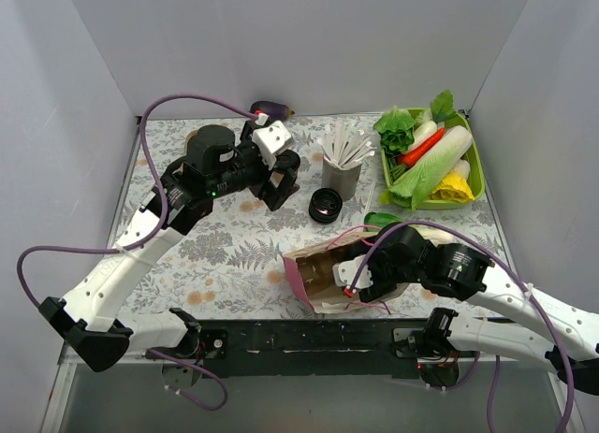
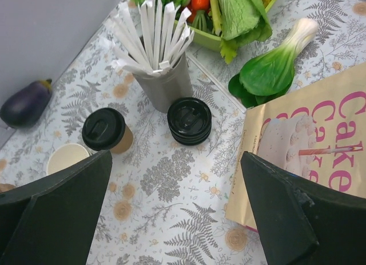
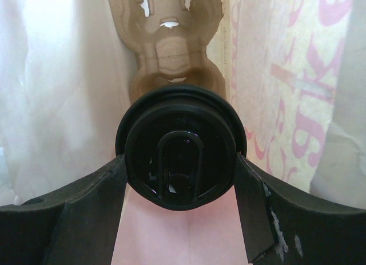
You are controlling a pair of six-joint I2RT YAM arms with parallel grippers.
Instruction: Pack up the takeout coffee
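Kraft paper bag (image 1: 314, 276) lies at the table's (image 1: 225, 255) near edge, right gripper (image 1: 352, 285) in its mouth; left gripper (image 1: 279, 182) near the far edge. Left wrist: jaws wide open, empty, a second lidded cup (image 2: 106, 129) standing beyond them. Right wrist: fingers (image 3: 86, 219) clamp the takeout coffee (image 3: 180, 150) by its black lid, apparently inside the bag, pulp carrier (image 3: 171, 53) behind.

- Left arm (image 1: 122, 265) and right arm (image 1: 538, 307): white shells with black joints.
- Purple cables (image 1: 178, 99) loop along both.
- A black base rail (image 1: 309, 339) carries them.
- Left fingers (image 2: 57, 210): dark, matte, wedge-shaped.
- Right fingers (image 3: 257, 219): dark, with pale scuffs.
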